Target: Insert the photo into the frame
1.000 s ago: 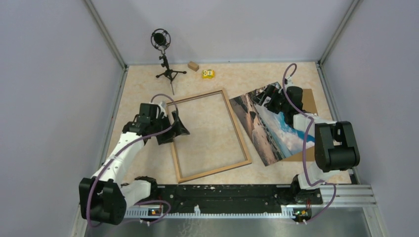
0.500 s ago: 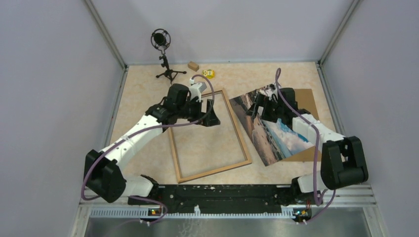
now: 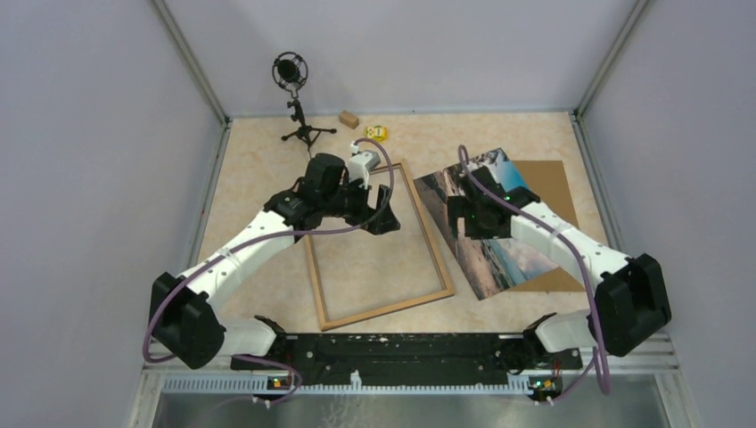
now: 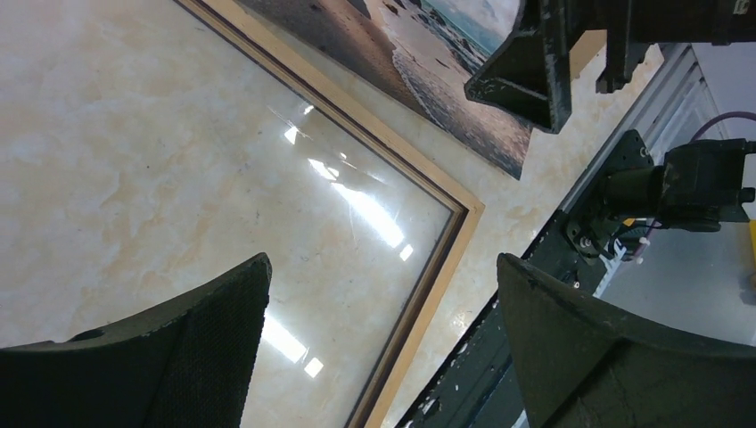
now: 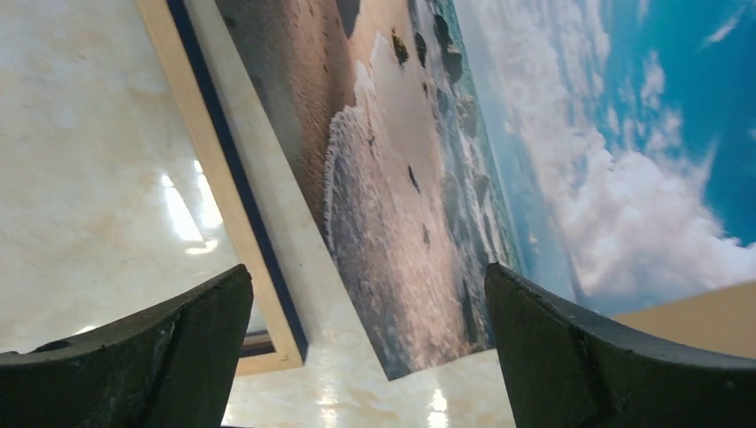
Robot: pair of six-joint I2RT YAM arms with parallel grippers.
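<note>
The frame (image 3: 389, 308) lies flat on the marbled table (image 3: 258, 160), its light wood face up, a little left of centre. The photo (image 3: 499, 263) lies just to its right, outside the frame, its near-left edge close beside the frame's right rail and its far side resting over a brown backing board (image 3: 548, 178). The left gripper (image 3: 383, 217) hovers over the frame's upper interior; its wrist view shows the fingers spread wide with nothing between them (image 4: 383, 267). The right gripper (image 3: 464, 214) hangs above the photo's left edge, likewise parted and empty (image 5: 367, 276), above the sandy shore and surf of the print (image 5: 428, 178). A microphone on a tripod (image 3: 292, 76), a small wooden block (image 3: 349, 119) and a yellow toy (image 3: 375, 134) stand at the far edge.
</note>
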